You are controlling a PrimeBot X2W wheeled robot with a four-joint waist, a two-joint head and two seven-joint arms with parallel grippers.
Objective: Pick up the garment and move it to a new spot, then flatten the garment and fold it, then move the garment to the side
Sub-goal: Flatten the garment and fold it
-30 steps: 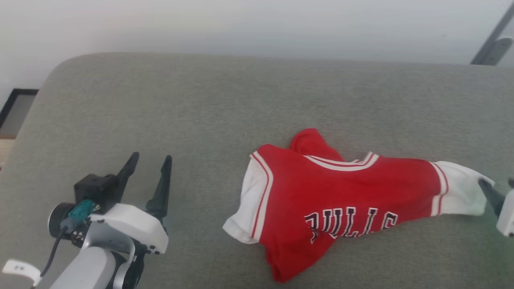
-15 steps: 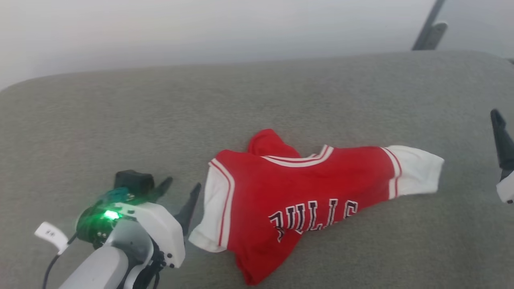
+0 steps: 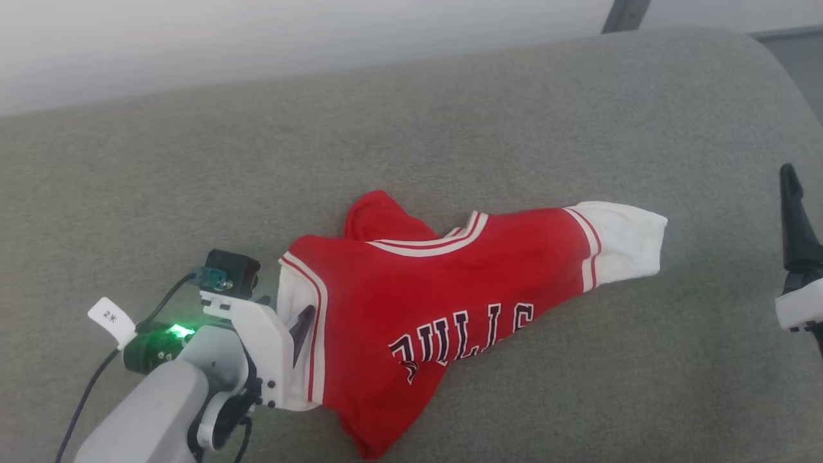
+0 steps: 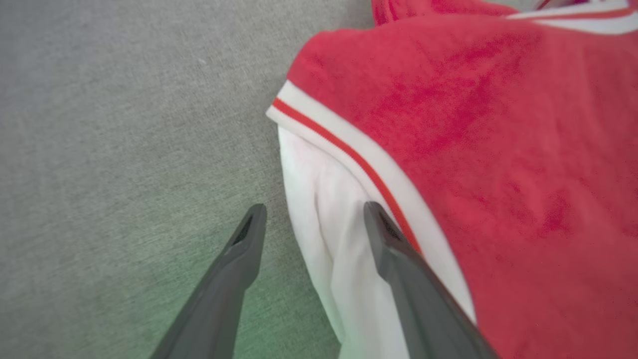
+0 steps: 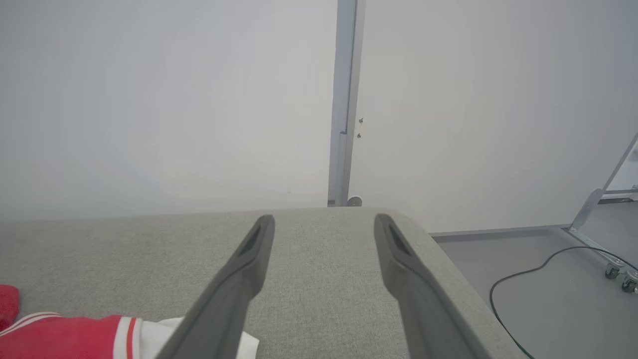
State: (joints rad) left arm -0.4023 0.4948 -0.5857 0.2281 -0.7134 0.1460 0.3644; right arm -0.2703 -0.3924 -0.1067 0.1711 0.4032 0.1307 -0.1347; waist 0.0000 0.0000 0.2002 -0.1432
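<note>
In the head view, your left gripper (image 3: pixel 289 315) had closed in on the garment (image 3: pixel 450 289). A second before it stood well apart from it; now its fingers (image 3: pixel 303 325) were at the sleeve (image 3: pixel 297 288) on your left. Your right gripper (image 3: pixel 797 231), a second before right at the other sleeve (image 3: pixel 627 241), now stood apart from it by the surface's (image 3: pixel 193 161) right edge. The whole picture had swung too, so the head had turned. The garment lay rumpled as before, mid-surface toward the near edge, lettering upright to you. I judge you were starting the first pick-up, with nothing gripped yet.

The left wrist view gave you what the head view left unclear. The jaws stood wide, one finger over the sleeve beside its red stripe, the other over bare surface, the sleeve's edge between them. Whether that finger pressed the cloth I could not tell. Closing there would probably catch the sleeve alone, so the body would trail.

The right wrist view showed that gripper released too, with nothing between its fingers. They pointed over the surface's far right corner toward a wall (image 5: pixel 149 99) and a post (image 5: pixel 344 99). The other sleeve's tip lay beside one finger. This view added a cable (image 5: pixel 523 279) on the floor (image 5: pixel 548 319).
</note>
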